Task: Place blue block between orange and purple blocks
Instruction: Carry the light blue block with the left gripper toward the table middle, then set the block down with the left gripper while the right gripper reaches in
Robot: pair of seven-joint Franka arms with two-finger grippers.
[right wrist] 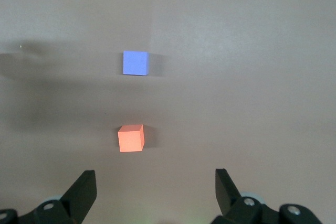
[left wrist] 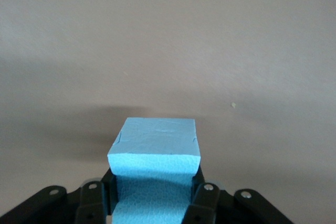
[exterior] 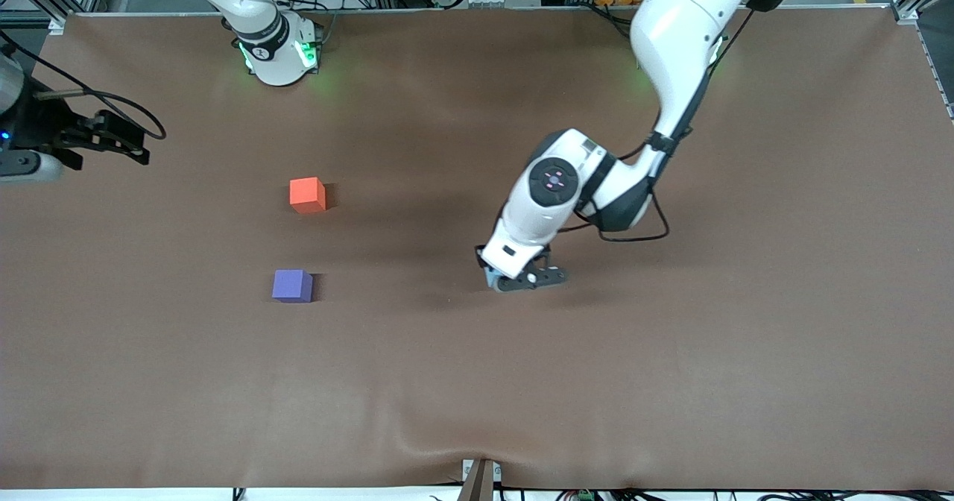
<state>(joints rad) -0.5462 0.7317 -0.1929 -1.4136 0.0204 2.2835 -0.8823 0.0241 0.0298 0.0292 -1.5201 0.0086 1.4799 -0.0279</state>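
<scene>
The blue block (left wrist: 156, 140) sits between the fingers of my left gripper (left wrist: 153, 182), which is shut on it. In the front view the left gripper (exterior: 525, 280) is low at the table's middle, and its hand hides nearly all of the block. The orange block (exterior: 307, 194) and the purple block (exterior: 292, 285) lie apart toward the right arm's end, the purple one nearer the front camera. Both also show in the right wrist view, orange (right wrist: 130, 138) and purple (right wrist: 135, 63). My right gripper (exterior: 138, 147) is open and empty and waits at its end of the table.
The brown table mat (exterior: 671, 352) is bare around the left gripper and between it and the two blocks. The right arm's base (exterior: 277, 50) stands at the table's back edge.
</scene>
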